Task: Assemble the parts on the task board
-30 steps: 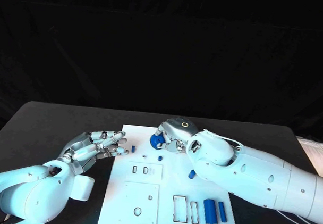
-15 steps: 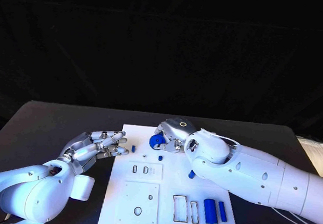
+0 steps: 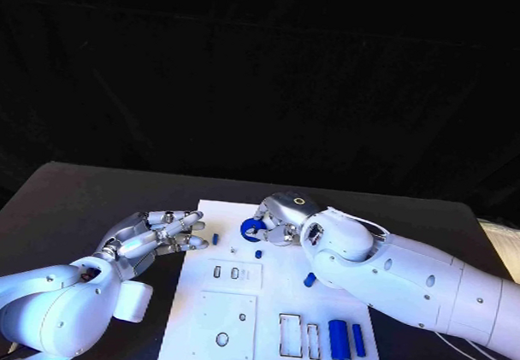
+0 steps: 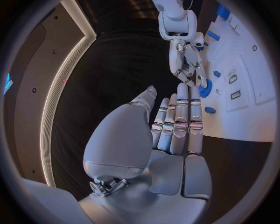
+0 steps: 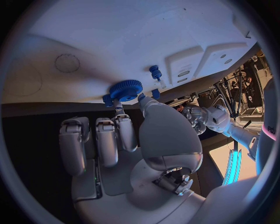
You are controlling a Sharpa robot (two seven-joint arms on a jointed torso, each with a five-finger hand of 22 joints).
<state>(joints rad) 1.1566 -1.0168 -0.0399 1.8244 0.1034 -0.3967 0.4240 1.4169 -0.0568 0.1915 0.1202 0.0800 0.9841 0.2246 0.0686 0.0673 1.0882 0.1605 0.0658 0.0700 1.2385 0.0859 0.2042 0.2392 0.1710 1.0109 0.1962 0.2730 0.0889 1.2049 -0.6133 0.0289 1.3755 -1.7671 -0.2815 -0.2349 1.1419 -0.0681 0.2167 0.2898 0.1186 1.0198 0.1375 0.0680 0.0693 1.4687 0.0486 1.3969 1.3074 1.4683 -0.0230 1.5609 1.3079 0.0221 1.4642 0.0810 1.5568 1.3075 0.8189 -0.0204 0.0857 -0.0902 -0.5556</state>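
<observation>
Item: white task board (image 3: 272, 336) lying in the middle of the black surface (image 3: 73, 192), long side running away from the robot. Right hand (image 3: 278, 220) at the board's far end, fingers bent down around a blue toothed gear (image 3: 253, 227); the right wrist view shows the gear (image 5: 126, 89) pinched at its rim between fingertip and thumb, set against or just above the board, and whether it is seated on its post cannot be told. Left hand (image 3: 158, 235) at the board's left edge near the far end, fingers straight and slightly apart, holding nothing; the left wrist view shows the same flat, empty hand (image 4: 175, 126) pointing toward the board. Parts apparently already standing in the board: a small blue peg (image 3: 215, 239) near the left fingertips, a second small blue peg (image 3: 258, 254) just nearer the robot than the gear, and a short blue piece (image 3: 309, 280) beside the right forearm. Parts lying loose at the near right: a thick blue bar (image 3: 337, 339) and a thin blue bar (image 3: 357, 340), side by side and just beside two empty rectangular slots (image 3: 298, 337). Further vacant openings: narrow slots in the raised square block (image 3: 234, 274) and an oval hole in the larger square block (image 3: 224, 318). Progress, as a judgement: early to middle stage; the gear placement is in hand, a few small pegs look fitted, and the two bars plus several slots and holes remain to be filled.
</observation>
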